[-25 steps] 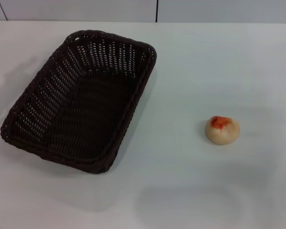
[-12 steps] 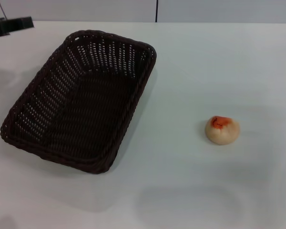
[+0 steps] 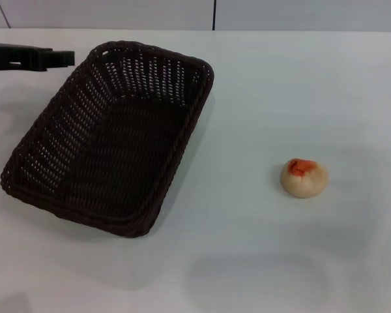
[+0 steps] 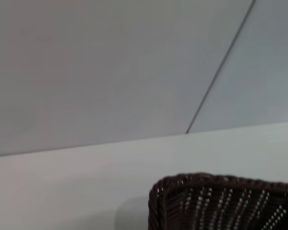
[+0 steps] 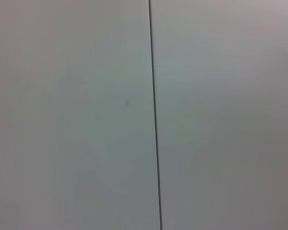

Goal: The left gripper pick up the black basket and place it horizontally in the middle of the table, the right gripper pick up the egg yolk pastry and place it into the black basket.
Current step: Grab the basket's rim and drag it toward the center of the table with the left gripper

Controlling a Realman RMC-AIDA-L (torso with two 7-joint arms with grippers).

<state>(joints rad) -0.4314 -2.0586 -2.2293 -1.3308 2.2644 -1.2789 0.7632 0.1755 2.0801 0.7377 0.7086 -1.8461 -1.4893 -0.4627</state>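
Two things sit on the white table [image 3: 260, 261]: a basket and a little bun. Far on the left, the left gripper [image 3: 58, 57] pokes in from the edge of the head view, near the back. It is black and lies flat, just beside the far left corner of the black basket [image 3: 111, 134]. Its fingers are part open, with a gap between them, and they hold nothing. I cannot tell if it touches the basket rim.

The basket lies on the left half of the table, turned at a slant, with nothing inside it. The left wrist view shows one rounded corner of the basket [image 4: 221, 201] with a grey wall behind.

Well apart, on the right side, sits the egg yolk pastry [image 3: 304, 177], pale with an orange-red spot on top.

The right wrist view shows only a wall.
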